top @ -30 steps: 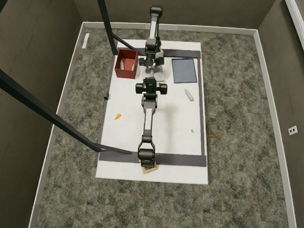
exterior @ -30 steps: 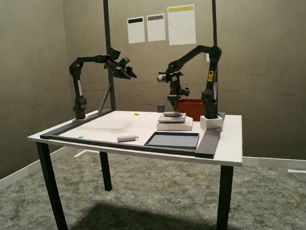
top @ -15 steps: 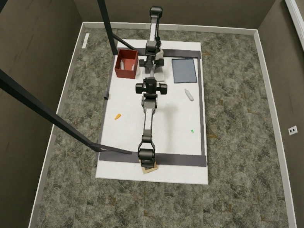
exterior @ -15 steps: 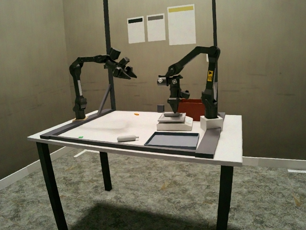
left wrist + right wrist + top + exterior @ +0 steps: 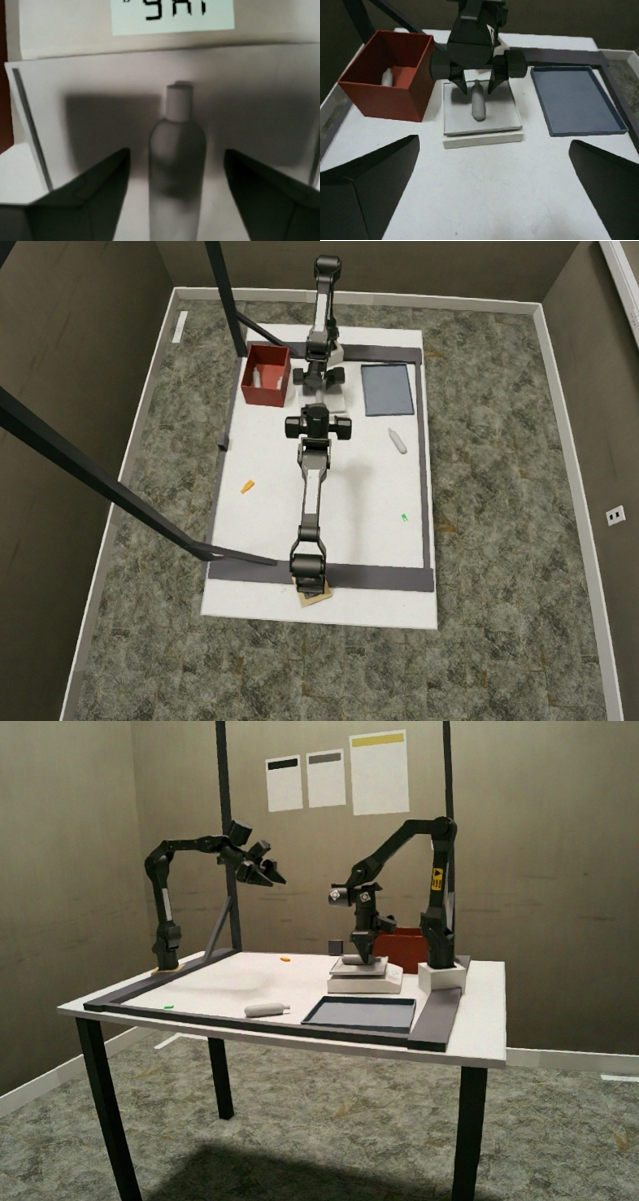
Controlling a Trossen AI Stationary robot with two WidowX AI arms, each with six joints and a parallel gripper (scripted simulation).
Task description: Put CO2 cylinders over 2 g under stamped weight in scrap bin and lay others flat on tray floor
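A grey cylinder (image 5: pixel 351 960) (image 5: pixel 176 172) (image 5: pixel 479 107) lies on the scale (image 5: pixel 356 985) (image 5: pixel 459 118). The readout, upside down and cut off in the left wrist view, seems to be 146 g. My left gripper (image 5: pixel 177 156) (image 5: pixel 477 93) is open, pointing down, one finger on each side of this cylinder near its neck end. My right gripper (image 5: pixel 277 882) (image 5: pixel 494 144) is open and empty, high above the table. Another cylinder (image 5: pixel 397 441) (image 5: pixel 265 1010) lies on the table beside the blue tray (image 5: pixel 387 391) (image 5: pixel 358 1015) (image 5: pixel 582 102). Two cylinders (image 5: pixel 257 378) (image 5: pixel 279 382) are in the red bin (image 5: pixel 265 395) (image 5: pixel 387 100). No stamp is readable.
An orange piece (image 5: pixel 247 486) (image 5: pixel 284 958) and a small green piece (image 5: pixel 404 517) (image 5: pixel 168 1006) lie on the table. A dark block (image 5: pixel 223 441) (image 5: pixel 335 947) stands at one side edge. Dark rails border the work area, with upright posts on the bin's side.
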